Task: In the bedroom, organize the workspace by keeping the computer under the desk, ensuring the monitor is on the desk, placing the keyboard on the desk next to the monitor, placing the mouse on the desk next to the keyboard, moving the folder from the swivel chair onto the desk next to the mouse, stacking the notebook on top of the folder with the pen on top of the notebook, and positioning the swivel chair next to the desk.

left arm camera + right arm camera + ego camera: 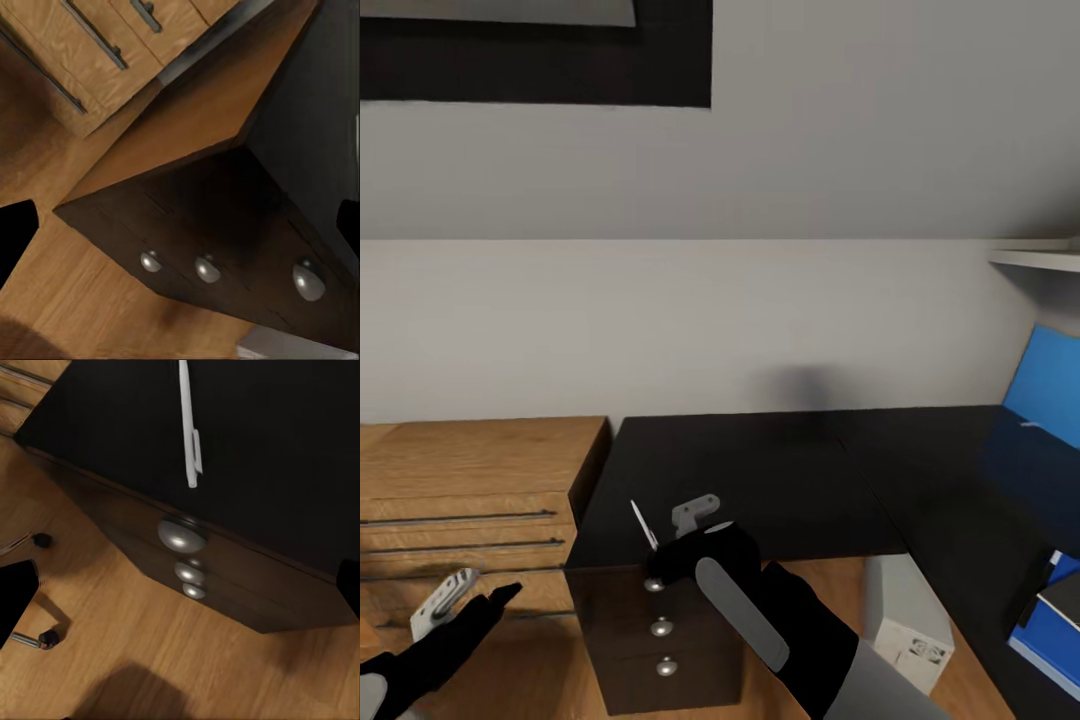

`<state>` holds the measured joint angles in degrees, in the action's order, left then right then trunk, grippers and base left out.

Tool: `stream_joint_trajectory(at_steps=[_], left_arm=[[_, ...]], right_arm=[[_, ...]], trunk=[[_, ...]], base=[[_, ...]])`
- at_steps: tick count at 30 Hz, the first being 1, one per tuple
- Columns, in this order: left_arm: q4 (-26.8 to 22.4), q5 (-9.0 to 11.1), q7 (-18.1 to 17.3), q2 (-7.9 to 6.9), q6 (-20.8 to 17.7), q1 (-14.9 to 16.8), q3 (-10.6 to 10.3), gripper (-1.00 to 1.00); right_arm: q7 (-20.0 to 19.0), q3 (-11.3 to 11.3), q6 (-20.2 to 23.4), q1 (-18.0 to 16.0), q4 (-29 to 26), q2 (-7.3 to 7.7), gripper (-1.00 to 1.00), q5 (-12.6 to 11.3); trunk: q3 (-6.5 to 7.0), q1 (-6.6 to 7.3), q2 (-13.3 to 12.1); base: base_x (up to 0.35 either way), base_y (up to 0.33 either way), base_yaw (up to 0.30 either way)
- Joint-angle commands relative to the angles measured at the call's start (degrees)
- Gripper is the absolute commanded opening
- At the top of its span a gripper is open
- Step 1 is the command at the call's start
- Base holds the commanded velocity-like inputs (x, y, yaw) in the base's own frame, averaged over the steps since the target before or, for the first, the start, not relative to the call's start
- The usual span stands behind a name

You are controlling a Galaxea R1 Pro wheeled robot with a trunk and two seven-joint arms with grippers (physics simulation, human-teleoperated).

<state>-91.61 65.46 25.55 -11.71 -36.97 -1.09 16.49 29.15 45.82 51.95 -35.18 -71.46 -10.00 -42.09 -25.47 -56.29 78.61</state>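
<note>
The thin white pen [644,524] lies on the glossy black L-shaped desk [780,470] at its near corner, above the dark drawer unit with round metal knobs [660,630]. The right tool [682,532] hovers just beside the pen; whether its jaws are parted cannot be told. The left tool [455,598] hangs open and empty before the wooden chest of drawers. The light grey-white tower computer [905,620] stands under the desk, so that step is judged done. Stacking the pen remains.
</note>
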Motion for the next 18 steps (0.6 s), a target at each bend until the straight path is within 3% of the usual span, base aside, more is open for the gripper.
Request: stream_joint_trajectory(at_steps=[1,3,10,15,18], left_arm=[[-0.1,0.5,0.5,0.08,0.0,-0.8,0.0,1.0],[-0.2,0.4,0.4,0.4,1.1,-3.3,-0.1,1.0],[-0.1,-0.1,0.7,1.52,5.0,-7.5,-1.0,1.0],[0.1,-3.4,0.8,2.21,5.8,-8.4,-2.4,1.0],[0.2,-5.1,0.7,2.85,5.9,-8.6,-3.2,1.0]], right_arm=[[0.6,0.1,0.0,-0.1,0.0,0.0,1.0,-0.6],[0.6,0.1,0.0,-0.1,0.1,0.0,1.0,-0.6],[0.7,0.0,-2.2,-0.1,1.5,0.0,1.0,-0.5],[1.0,-0.1,-5.5,-0.1,4.0,0.0,1.0,-0.5],[1.2,-0.2,-10.4,-0.1,7.3,0.0,1.0,-0.5]], trunk=[[-0.05,0.0,0.0],[-0.05,0.0,0.0],[-0.05,0.0,0.0],[-0.05,0.0,0.0],[-0.05,0.0,0.0]], base=[[0.0,0.0,0.276],[0.0,0.0,0.276],[0.0,0.0,0.276],[0.0,0.0,0.151],[0.1,0.0,0.042]])
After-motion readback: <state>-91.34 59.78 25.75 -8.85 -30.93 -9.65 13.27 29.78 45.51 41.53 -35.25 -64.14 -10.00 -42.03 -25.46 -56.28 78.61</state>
